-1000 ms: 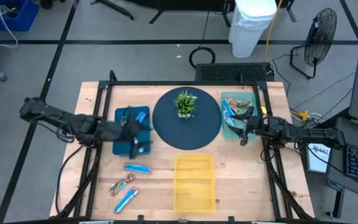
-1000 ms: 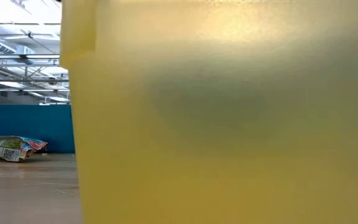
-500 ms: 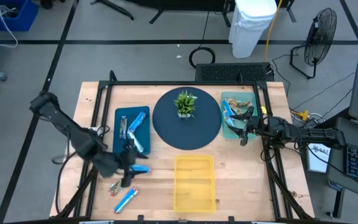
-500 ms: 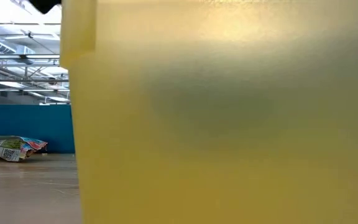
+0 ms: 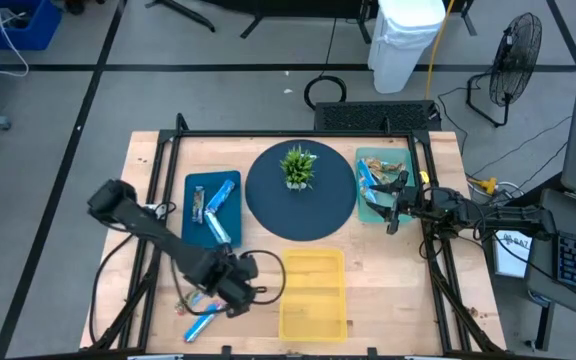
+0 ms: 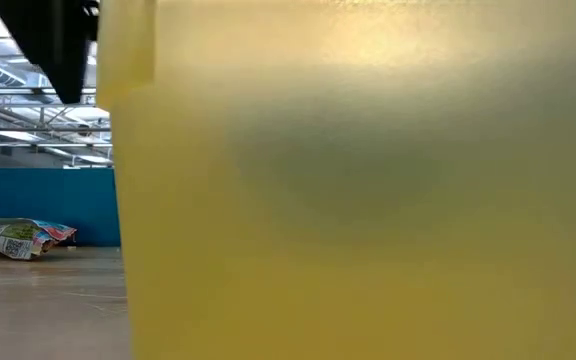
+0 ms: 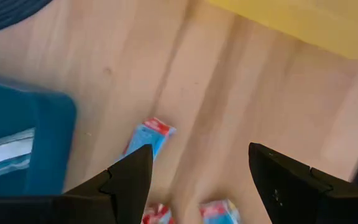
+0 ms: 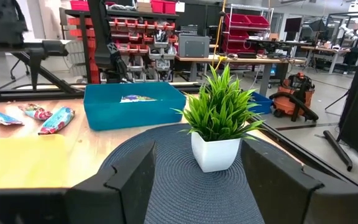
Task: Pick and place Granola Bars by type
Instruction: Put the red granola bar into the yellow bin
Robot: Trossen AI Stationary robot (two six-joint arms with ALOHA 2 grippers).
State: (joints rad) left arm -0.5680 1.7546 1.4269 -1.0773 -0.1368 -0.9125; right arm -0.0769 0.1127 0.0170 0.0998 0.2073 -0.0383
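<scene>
Two shiny blue granola bars (image 5: 218, 210) and one mixed-wrapper bar (image 5: 196, 204) lie in the blue tray (image 5: 192, 240). More bars (image 5: 368, 180) lie in the teal tray (image 5: 376, 212) at the table's right. Loose bars lie on the wood near the near edge: a blue one (image 5: 201, 322) and a mixed one (image 5: 186, 302). My left gripper (image 5: 236, 290) hovers open over them. In its wrist view (image 7: 201, 152), a blue bar (image 7: 149, 138) lies just ahead of one finger, untouched. My right gripper (image 5: 393, 205) waits open at the teal tray.
A yellow tray (image 5: 313, 295) sits just right of my left gripper, and its wall (image 6: 368, 200) fills the low view. A small green plant (image 5: 298, 165) stands on a round dark mat (image 5: 303, 215) mid-table. Bare wood lies right of the yellow tray.
My left arm has swung from above the blue tray toward the table's near edge, then right toward the yellow tray, ending over the loose bars. The bars in the blue tray have come into view from under it.
</scene>
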